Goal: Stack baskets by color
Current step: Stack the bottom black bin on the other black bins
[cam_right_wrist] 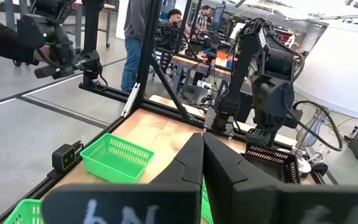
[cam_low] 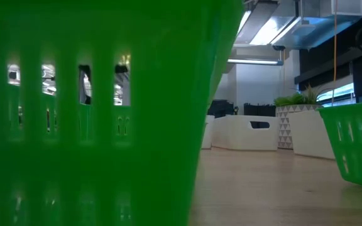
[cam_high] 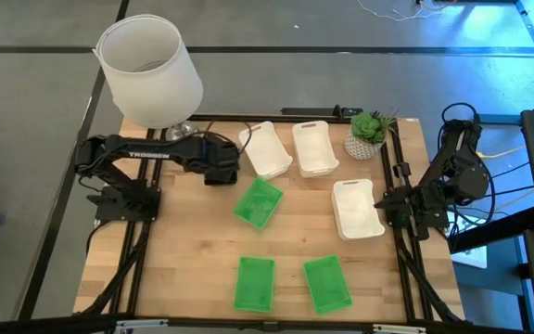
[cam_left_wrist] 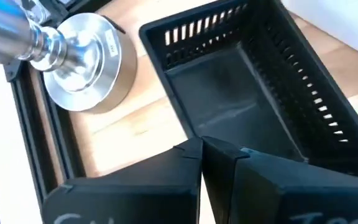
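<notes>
A black slatted basket (cam_left_wrist: 241, 81) stands on the wooden table near the lamp's metal foot (cam_left_wrist: 82, 62). My left gripper (cam_left_wrist: 201, 146) is shut at its near end; from across the table it (cam_right_wrist: 272, 134) shows right above the basket (cam_right_wrist: 271, 163). Three white baskets (cam_high: 267, 148) (cam_high: 315, 148) (cam_high: 358, 209) lie toward the far and right side. Three green baskets (cam_high: 259, 202) (cam_high: 254, 283) (cam_high: 327, 283) lie in the middle and near the front edge. My right gripper (cam_right_wrist: 202, 149) waits shut and level at the table's right edge, holding nothing. My left gripper is closed at the black basket's near end (cam_left_wrist: 197, 134), coming slanting down from the table's left. Its own fingers (cam_left_wrist: 166, 174) hide the place of contact, so which wall or rim they have cannot be told. The basket's open side faces up.
A big white lampshade (cam_high: 151, 70) towers over the far left corner beside the left arm. A small potted plant (cam_high: 371, 130) stands at the far right. In the low view one green basket (cam_low: 93, 125) fills the near left. People stand in the room beyond the table.
</notes>
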You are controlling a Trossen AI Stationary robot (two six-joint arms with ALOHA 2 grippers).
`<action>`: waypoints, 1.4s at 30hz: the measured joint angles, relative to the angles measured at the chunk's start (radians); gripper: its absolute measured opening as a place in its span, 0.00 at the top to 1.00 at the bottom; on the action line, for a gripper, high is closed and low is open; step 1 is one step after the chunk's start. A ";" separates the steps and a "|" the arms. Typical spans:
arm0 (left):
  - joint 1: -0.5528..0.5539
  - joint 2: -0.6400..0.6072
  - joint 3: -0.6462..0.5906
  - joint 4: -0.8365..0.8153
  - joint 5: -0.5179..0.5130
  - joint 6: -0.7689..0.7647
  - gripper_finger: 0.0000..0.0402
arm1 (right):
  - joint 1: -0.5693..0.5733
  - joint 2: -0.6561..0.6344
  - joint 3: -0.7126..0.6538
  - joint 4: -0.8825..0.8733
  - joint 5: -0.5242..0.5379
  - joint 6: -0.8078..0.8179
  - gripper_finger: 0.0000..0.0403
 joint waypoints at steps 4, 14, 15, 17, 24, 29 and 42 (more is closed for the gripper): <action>0.003 0.011 -0.016 0.012 0.011 0.013 1.00 | 0.000 0.000 0.000 0.000 0.000 -0.003 0.98; 0.003 0.009 -0.098 0.029 0.078 0.008 1.00 | 0.000 -0.011 0.000 0.001 0.002 0.000 0.98; 0.003 0.009 -0.098 0.039 0.080 0.004 1.00 | 0.000 -0.015 0.000 0.002 0.003 0.000 0.98; 0.001 0.007 -0.084 0.054 0.083 -0.008 1.00 | 0.000 -0.021 0.000 0.002 0.002 0.000 0.98; -0.024 -0.035 0.008 0.260 0.086 0.158 1.00 | 0.000 -0.035 0.000 0.001 0.002 -0.037 0.98; -0.024 0.011 0.008 0.400 0.097 0.261 1.00 | 0.000 -0.053 0.000 0.001 0.002 -0.050 0.98; 0.010 0.170 0.008 0.464 0.076 0.374 1.00 | 0.000 -0.085 0.000 0.000 0.036 -0.087 0.98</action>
